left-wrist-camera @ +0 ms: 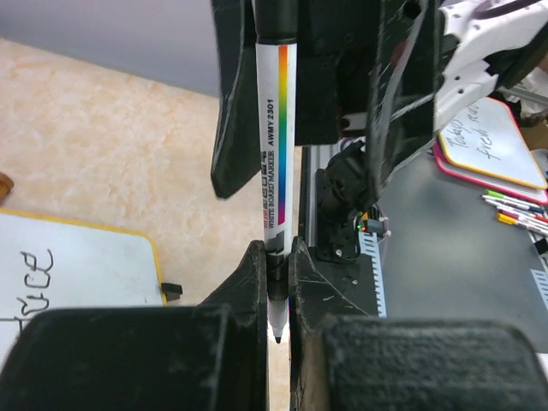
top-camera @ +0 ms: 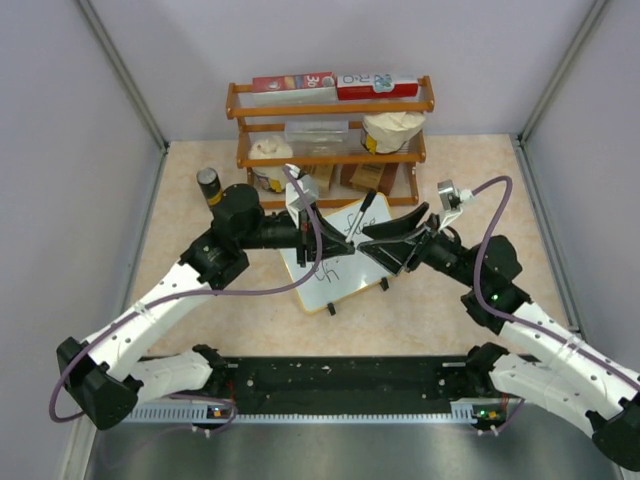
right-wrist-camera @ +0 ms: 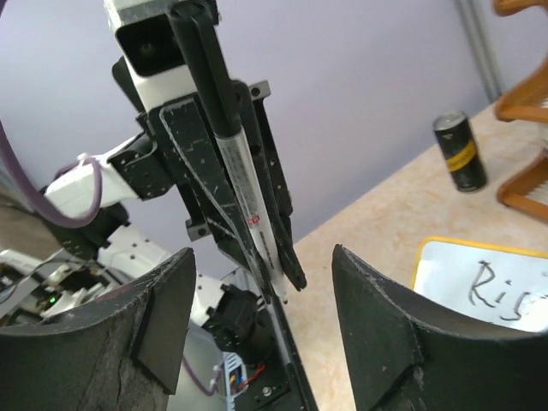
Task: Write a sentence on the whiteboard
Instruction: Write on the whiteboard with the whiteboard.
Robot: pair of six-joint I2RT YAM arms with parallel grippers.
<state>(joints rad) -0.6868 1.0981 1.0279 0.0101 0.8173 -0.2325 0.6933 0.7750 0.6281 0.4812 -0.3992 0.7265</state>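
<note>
One whiteboard (top-camera: 338,283) sits mid-table just in front of one wooden rack (top-camera: 330,130), and the sentence (right-wrist-camera: 501,287) on it is black script partly hidden beneath the two grippers. The single marker (left-wrist-camera: 276,163) hangs over the board's far edge, clamped near its tip by the left gripper (left-wrist-camera: 276,278). The right gripper (right-wrist-camera: 261,257) faces it, jaws spread wide and empty.

Whiteboard (top-camera: 350,287) with black handwritten sentence (right-wrist-camera: 501,291)
</note>
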